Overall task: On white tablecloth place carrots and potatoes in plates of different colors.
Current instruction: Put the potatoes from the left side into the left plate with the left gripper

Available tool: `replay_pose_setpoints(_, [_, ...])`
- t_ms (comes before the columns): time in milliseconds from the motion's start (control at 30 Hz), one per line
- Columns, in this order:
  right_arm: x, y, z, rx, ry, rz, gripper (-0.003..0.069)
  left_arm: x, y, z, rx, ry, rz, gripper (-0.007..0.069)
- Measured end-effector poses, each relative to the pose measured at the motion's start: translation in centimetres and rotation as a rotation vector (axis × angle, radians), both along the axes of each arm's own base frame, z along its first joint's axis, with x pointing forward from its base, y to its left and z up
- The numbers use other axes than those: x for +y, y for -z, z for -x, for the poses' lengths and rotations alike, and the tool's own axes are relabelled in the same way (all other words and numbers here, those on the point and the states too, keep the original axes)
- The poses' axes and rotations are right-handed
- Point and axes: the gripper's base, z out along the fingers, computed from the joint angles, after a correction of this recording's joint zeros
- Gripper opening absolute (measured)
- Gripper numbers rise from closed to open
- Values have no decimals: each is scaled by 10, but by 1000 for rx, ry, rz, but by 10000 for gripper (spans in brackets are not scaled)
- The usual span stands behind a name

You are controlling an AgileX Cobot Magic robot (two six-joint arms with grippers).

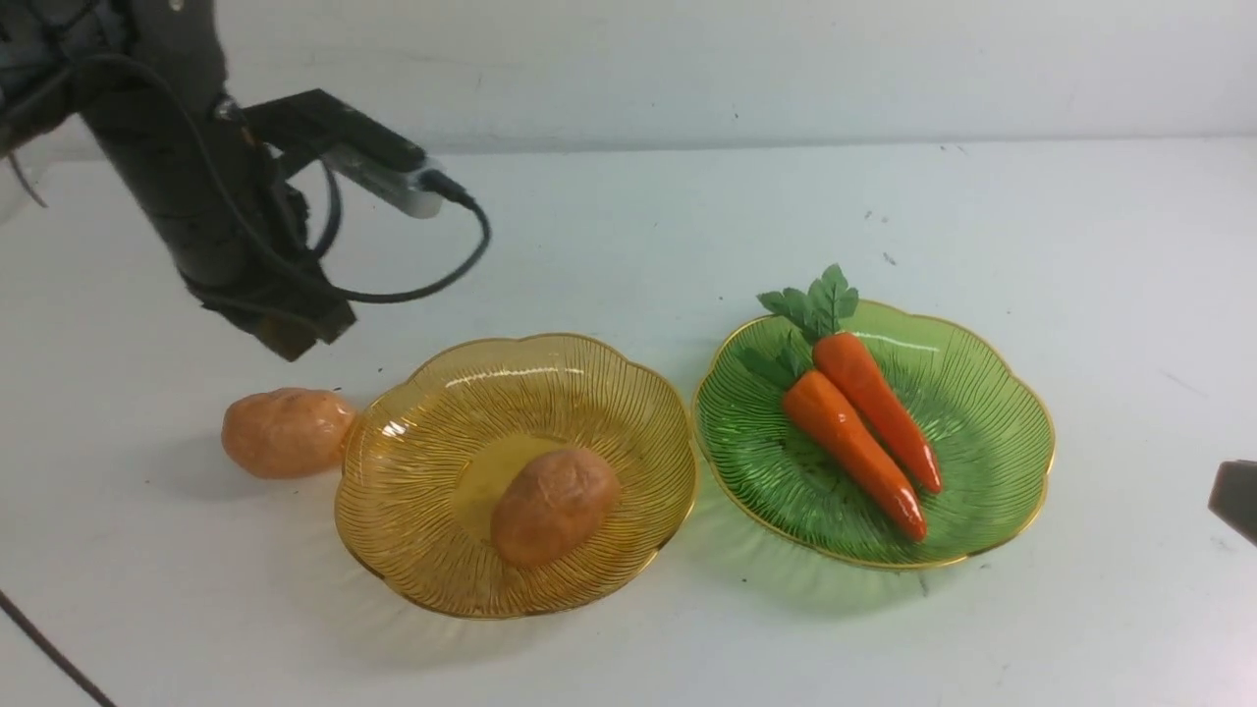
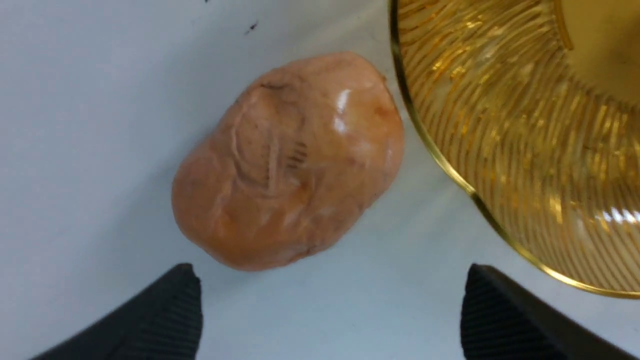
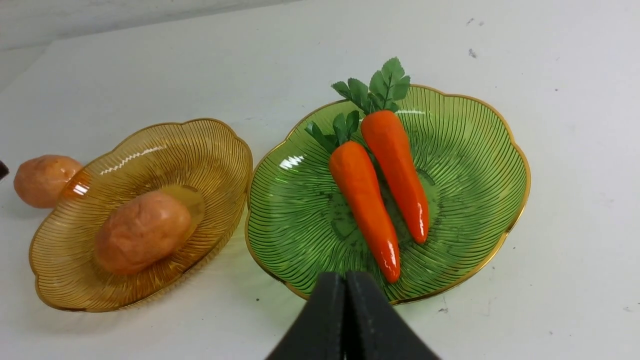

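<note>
Two orange carrots [image 1: 859, 432] lie side by side in the green plate [image 1: 992, 432] on the white tablecloth [image 1: 628, 226]. One potato [image 1: 555, 506] lies in the amber plate [image 1: 432, 491]. The other potato [image 1: 287, 432] lies on the cloth, touching the amber plate's left rim. My left gripper [image 2: 330, 280] is open and empty, hovering just above and behind that potato [image 2: 290, 162]; in the front view its fingers [image 1: 295, 334] hang over it. My right gripper [image 3: 346, 285] is shut and empty, raised well to the right of the green plate, carrots [image 3: 380, 185] beyond it.
A black cable [image 1: 422, 285] loops from the left wrist camera above the amber plate. A dark tip of the right arm [image 1: 1237, 496] shows at the right edge. A wall runs along the table's far edge.
</note>
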Motion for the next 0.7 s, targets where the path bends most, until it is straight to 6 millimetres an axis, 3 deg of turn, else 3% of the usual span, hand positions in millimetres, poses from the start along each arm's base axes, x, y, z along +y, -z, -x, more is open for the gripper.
replay_pose_setpoints(100, [0,0,0,-2,0,0,-15,1,16,-13,-54,94,-24,681])
replay_pose_setpoints(433, [0,0,0,-2,0,-3,-15,-2,56,-29,-38,198,-25,682])
replay_pose_setpoints(533, [0,0,0,-2,0,-3,-15,-2,57,-30,-36,205,-32,667])
replay_pose_setpoints(700, [0,0,0,-2,0,-3,-15,-1,58,-30,-22,201,-48,579])
